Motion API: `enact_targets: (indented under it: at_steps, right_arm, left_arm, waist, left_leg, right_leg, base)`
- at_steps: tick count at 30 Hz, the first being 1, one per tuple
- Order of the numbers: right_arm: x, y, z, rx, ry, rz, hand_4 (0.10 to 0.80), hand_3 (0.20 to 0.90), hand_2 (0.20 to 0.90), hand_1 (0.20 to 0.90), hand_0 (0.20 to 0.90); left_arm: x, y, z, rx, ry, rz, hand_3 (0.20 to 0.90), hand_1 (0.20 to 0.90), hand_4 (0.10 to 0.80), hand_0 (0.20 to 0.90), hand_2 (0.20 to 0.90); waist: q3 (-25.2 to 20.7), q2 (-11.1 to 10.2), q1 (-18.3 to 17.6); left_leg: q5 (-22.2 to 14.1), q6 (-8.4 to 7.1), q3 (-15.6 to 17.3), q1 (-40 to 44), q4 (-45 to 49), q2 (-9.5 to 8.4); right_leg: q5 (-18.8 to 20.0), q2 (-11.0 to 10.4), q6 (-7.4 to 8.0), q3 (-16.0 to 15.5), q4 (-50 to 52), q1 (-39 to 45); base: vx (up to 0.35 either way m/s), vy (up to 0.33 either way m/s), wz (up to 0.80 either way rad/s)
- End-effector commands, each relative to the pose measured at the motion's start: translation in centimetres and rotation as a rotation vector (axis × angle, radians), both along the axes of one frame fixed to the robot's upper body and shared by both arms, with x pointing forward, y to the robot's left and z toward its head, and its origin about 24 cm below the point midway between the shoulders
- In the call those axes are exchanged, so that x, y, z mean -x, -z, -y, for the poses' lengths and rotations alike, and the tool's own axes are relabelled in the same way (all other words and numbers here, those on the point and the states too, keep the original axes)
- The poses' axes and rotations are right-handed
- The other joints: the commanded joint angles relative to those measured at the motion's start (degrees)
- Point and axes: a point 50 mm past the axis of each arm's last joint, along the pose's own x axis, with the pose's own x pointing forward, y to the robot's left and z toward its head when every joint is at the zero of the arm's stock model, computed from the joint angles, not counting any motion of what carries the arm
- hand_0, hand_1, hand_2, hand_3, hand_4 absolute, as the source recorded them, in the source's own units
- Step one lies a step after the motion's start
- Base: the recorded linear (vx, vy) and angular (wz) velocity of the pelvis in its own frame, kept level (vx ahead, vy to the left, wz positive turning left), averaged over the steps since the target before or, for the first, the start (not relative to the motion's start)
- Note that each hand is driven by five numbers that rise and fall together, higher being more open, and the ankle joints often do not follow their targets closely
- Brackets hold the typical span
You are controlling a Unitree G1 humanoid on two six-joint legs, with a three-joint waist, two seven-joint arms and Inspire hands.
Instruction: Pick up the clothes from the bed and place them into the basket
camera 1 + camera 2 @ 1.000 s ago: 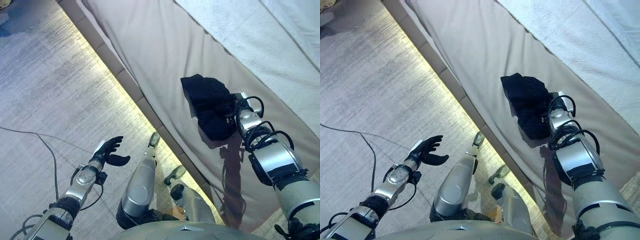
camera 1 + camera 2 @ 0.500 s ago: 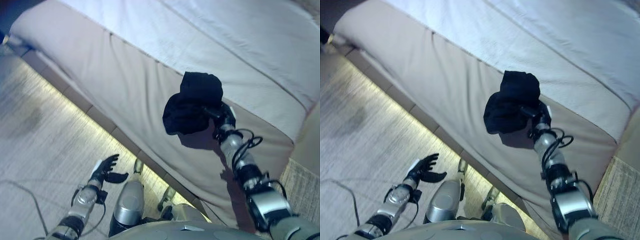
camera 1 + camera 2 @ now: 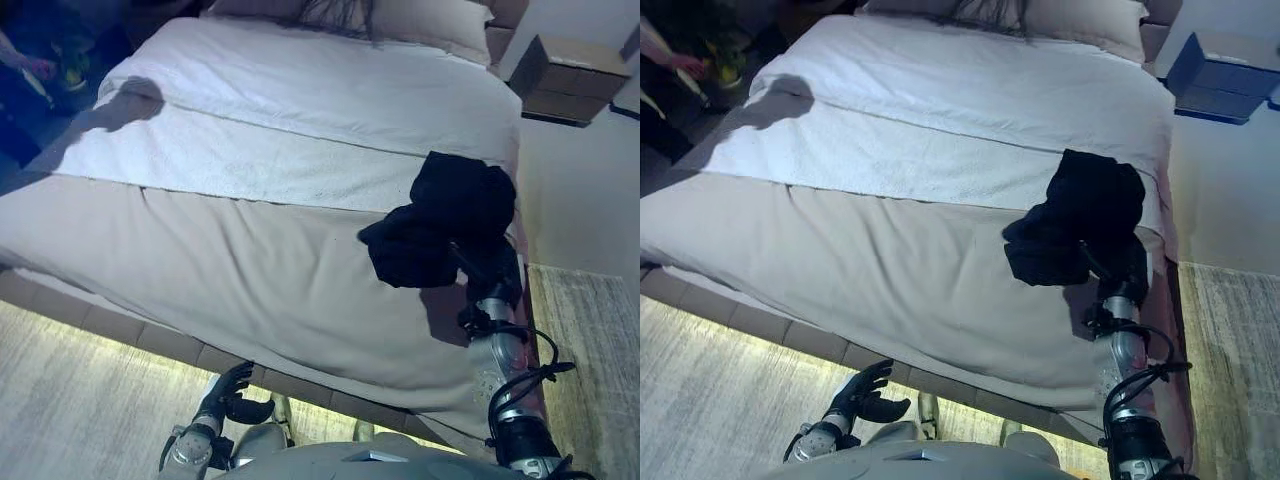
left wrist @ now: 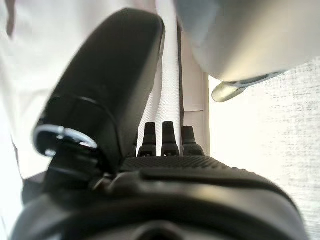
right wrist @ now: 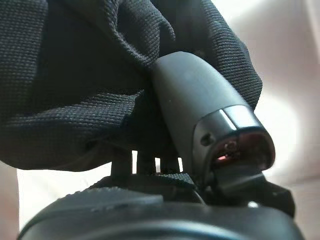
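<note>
A black garment (image 3: 440, 225) hangs bunched from my right hand (image 3: 492, 270), held above the right side of the bed (image 3: 250, 270). In the right wrist view the thumb (image 5: 200, 95) presses into the black cloth (image 5: 90, 75), so the hand is shut on it. My left hand (image 3: 232, 395) is low at the bottom of the eye views, beside the bed's base, with its fingers spread and empty. The left wrist view shows its thumb (image 4: 110, 85) and straight fingers (image 4: 169, 137).
The bed has a beige cover and a white sheet (image 3: 300, 90) with pillows at the far end. A nightstand (image 3: 565, 80) stands at the top right. A person's hand (image 3: 30, 65) shows at the far left. A lit strip runs under the bed's base (image 3: 120, 325).
The camera has swung up, so the whole bed is in view. My right hand has raised the black garment higher and further right. The left hand stays low and open.
</note>
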Motion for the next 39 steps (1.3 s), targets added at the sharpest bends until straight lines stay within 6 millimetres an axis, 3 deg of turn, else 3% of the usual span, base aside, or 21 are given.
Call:
enact_targets:
  at_steps: [1,2,3,6,7,11,17,18,21,22,25,26,27,28,31,32,33,36,38,39]
  right_arm:
    - [-0.3,-8.2,1.7,0.039,0.078,0.462,0.100,0.200,0.300,0.300,0.300]
    - [-0.2,-8.4,1.7,0.034,0.080,0.476,0.100,0.200,0.300,0.300,0.300]
    - [-0.2,-8.6,1.6,0.031,0.074,0.500,0.100,0.200,0.300,0.300,0.300]
    - [-1.0,-9.1,0.7,0.006,0.058,0.531,0.100,0.200,0.300,0.300,0.300]
    - [-1.2,-9.1,0.5,0.000,0.069,0.531,0.100,0.200,0.300,0.300,0.300]
    - [-1.2,-8.5,0.9,-0.105,0.167,0.517,0.100,0.200,0.300,0.300,0.300]
    - [0.9,-7.4,2.3,-0.171,0.385,0.514,0.100,0.200,0.300,0.300,0.300]
    - [1.1,-7.3,2.4,-0.172,0.402,0.504,0.100,0.200,0.300,0.300,0.300]
    - [0.4,-6.6,2.2,-0.230,0.408,0.457,0.100,0.200,0.300,0.300,0.300]
    - [0.0,-6.7,1.7,-0.227,0.409,0.453,0.100,0.200,0.300,0.300,0.300]
    - [-0.4,-6.7,0.0,-0.236,0.411,0.441,0.100,0.200,0.300,0.300,0.300]
    - [-0.7,-6.4,-1.2,-0.232,0.407,0.398,0.100,0.200,0.300,0.300,0.300]
    - [-0.8,-6.3,-1.4,-0.229,0.410,0.392,0.100,0.200,0.300,0.300,0.300]
    - [-0.8,-5.2,-2.1,-0.195,0.418,0.328,0.100,0.200,0.300,0.300,0.300]
    - [-1.0,-4.1,-2.4,-0.180,0.404,0.240,0.100,0.200,0.300,0.300,0.300]
    - [-1.1,-3.7,-2.5,-0.161,0.380,0.213,0.100,0.200,0.300,0.300,0.300]
    - [-1.1,-3.3,-2.5,-0.155,0.368,0.188,0.100,0.200,0.300,0.300,0.300]
    - [-1.3,-2.3,-2.5,-0.163,0.340,0.136,0.100,0.200,0.300,0.300,0.300]
    - [-1.8,-2.2,-2.9,-0.159,0.335,0.133,0.100,0.200,0.300,0.300,0.300]
    - [-1.8,-2.1,-3.1,-0.151,0.349,0.126,0.100,0.200,0.300,0.300,0.300]
  left_arm:
    - [-1.2,0.0,0.6,0.005,0.039,0.028,0.900,0.900,0.800,0.900,0.900]
    - [-1.2,0.0,0.8,0.009,0.038,0.029,0.900,0.900,0.800,0.900,0.900]
    - [-1.1,0.0,1.1,0.019,0.036,0.032,0.900,0.900,0.800,0.900,0.900]
    - [-0.8,0.0,1.4,0.037,0.017,0.047,0.900,0.900,0.800,0.900,0.900]
    - [-0.6,0.0,1.4,0.037,0.029,0.041,0.900,0.900,0.800,0.900,0.900]
    - [-1.3,0.0,1.2,0.023,0.086,0.032,0.900,0.900,0.800,0.900,0.900]
    - [-3.7,-0.6,-0.2,-0.038,0.133,0.020,0.900,0.900,0.800,0.900,0.900]
    - [-3.7,-0.6,-0.5,-0.050,0.128,0.013,0.900,0.900,0.800,0.900,0.900]
    - [-2.6,-0.5,-1.9,-0.092,0.054,-0.010,0.900,0.900,0.800,0.900,0.900]
    - [-2.6,-0.5,-2.1,-0.093,0.030,-0.006,0.900,0.900,0.800,0.900,0.900]
    - [-2.2,-0.3,-2.2,-0.093,-0.010,-0.012,0.900,0.900,0.800,0.900,0.900]
    - [-1.6,-0.1,-2.3,-0.088,-0.041,-0.024,0.900,0.900,0.800,0.900,0.900]
    - [-1.6,-0.1,-2.4,-0.089,-0.044,-0.024,0.900,0.900,0.800,0.900,0.900]
    - [-1.7,0.0,-2.1,-0.087,-0.077,-0.021,0.900,0.900,0.800,0.900,0.900]
    - [-2.6,-0.2,-1.3,-0.029,-0.080,0.022,0.900,0.900,0.800,0.900,0.900]
    - [-3.2,-0.5,-0.8,0.003,-0.066,0.056,0.900,0.900,0.800,0.900,0.900]
    - [-3.4,-0.6,-0.4,0.022,-0.053,0.071,0.900,0.900,0.800,0.900,0.900]
    - [-3.7,-0.8,0.7,0.069,-0.042,0.114,0.900,0.900,0.800,0.900,0.900]
    - [-4.0,-1.0,1.9,0.092,-0.004,0.148,0.900,0.900,0.800,0.900,0.900]
    - [-4.3,-1.1,1.9,0.086,0.012,0.148,0.900,0.900,0.800,0.900,0.900]
  waist:
    - [-3.2,-1.6,-0.3]
    - [-2.7,-1.9,0.0]
    - [-2.1,-2.1,1.0]
    - [-2.2,-0.8,3.8]
    - [-2.2,-0.2,4.3]
    - [-2.7,0.6,3.3]
    - [-3.6,1.6,-0.3]
    - [-3.6,1.4,-0.4]
    - [-3.3,2.4,2.4]
    - [-3.2,2.9,3.6]
    - [-3.7,3.6,6.3]
    - [-3.7,2.4,7.7]
    - [-3.6,2.2,7.9]
    - [-3.6,0.2,8.7]
    - [-3.1,-1.0,8.8]
    - [-2.6,-1.4,8.3]
    - [-2.1,-1.7,8.2]
    - [-0.4,-1.6,10.2]
    - [-0.3,-0.9,11.5]
    - [-0.4,-1.1,11.2]
  left_leg:
    - [-6.3,-3.61,-1.2,0.1,10.6,4.84]
    - [-5.1,-4.03,-3.7,-2.2,15.1,4.83]
    - [-6.0,-3.20,-9.7,-4.6,17.7,2.89]
    - [-8.5,0.07,-22.0,-3.2,10.1,-2.89]
    - [-8.0,0.47,-23.9,-2.9,8.5,-3.43]
    - [-8.8,0.84,-21.7,-1.5,7.5,-3.12]
    - [-7.7,2.16,-17.2,1.3,1.1,-4.05]
    - [-8.0,2.44,-16.4,1.4,1.0,-4.59]
    - [-8.4,2.46,-9.6,3.0,0.3,-4.06]
    - [-7.8,2.65,-7.9,2.6,0.3,-3.55]
    - [-7.2,3.87,-3.5,0.8,0.5,-2.80]
    - [-7.4,3.92,-0.4,0.2,1.6,-3.22]
    - [-7.5,3.88,-0.1,0.3,1.9,-3.25]
    - [-7.0,2.55,1.5,-2.5,4.2,-2.41]
    - [-7.1,1.03,1.9,-5.8,9.5,0.26]
    - [-7.7,0.45,1.4,-7.2,13.0,1.54]
    - [-7.5,0.04,-0.4,-8.7,16.0,1.57]
    - [-7.1,-0.11,-9.8,-11.1,18.6,-1.50]
    - [-5.7,-0.22,-13.6,-11.1,12.9,-2.05]
    - [-6.2,0.10,-12.7,-9.8,12.0,-2.69]
  right_leg:
    - [1.1,-0.8,-0.23,2.3,4.3,-3.5]
    - [1.4,-0.9,-0.46,3.0,4.3,-3.2]
    - [1.7,-1.1,-0.37,4.9,4.6,-3.0]
    - [1.6,-0.5,0.55,11.3,5.3,-4.6]
    - [1.6,-0.4,0.79,12.8,5.5,-5.1]
    - [1.6,-1.9,1.98,13.9,6.5,-6.2]
    - [5.6,-7.2,6.37,13.0,8.2,-9.6]
    - [7.0,-8.3,6.89,11.6,9.2,-10.7]
    - [7.8,-10.6,6.80,-2.3,17.8,-12.8]
    - [6.8,-10.8,6.15,-4.9,20.1,-12.1]
    - [4.6,-11.0,4.87,-9.6,26.7,-10.6]
    - [3.4,-11.4,5.07,-12.3,24.5,-8.1]
    - [3.4,-11.4,5.01,-12.4,23.9,-7.8]
    - [1.6,-7.9,5.04,-11.9,14.6,-3.5]
    - [-0.2,-5.5,3.12,-10.1,8.8,-2.2]
    - [-1.1,-5.0,1.81,-9.3,8.3,-2.9]
    - [-0.9,-4.7,1.25,-7.8,8.0,-3.1]
    - [-0.5,-3.8,0.73,-3.0,7.7,-2.9]
    - [-0.2,-3.2,0.90,-0.7,6.6,-3.4]
    - [0.4,-3.6,1.34,-0.8,5.9,-3.8]
  base:
    - [-0.020,-0.026,-0.23]
    - [-0.011,0.021,-0.35]
    - [-0.008,0.068,-0.60]
    - [0.028,0.134,-1.12]
    - [0.041,0.108,-1.11]
    - [0.008,0.174,-0.96]
    - [-0.006,0.209,-0.38]
    - [-0.025,0.099,-0.45]
    - [-0.138,0.118,-0.90]
    - [-0.228,0.085,-1.36]
    - [-0.223,0.029,-1.23]
    - [-0.090,-0.062,-1.03]
    - [-0.119,-0.240,-1.42]
    - [-0.102,-0.256,-1.42]
    - [-0.114,-0.169,-1.23]
    - [-0.059,-0.047,-1.00]
    - [-0.024,-0.015,-1.04]
    - [-0.051,0.077,-1.06]
    - [-0.092,0.183,-1.41]
    - [-0.017,0.232,-1.53]
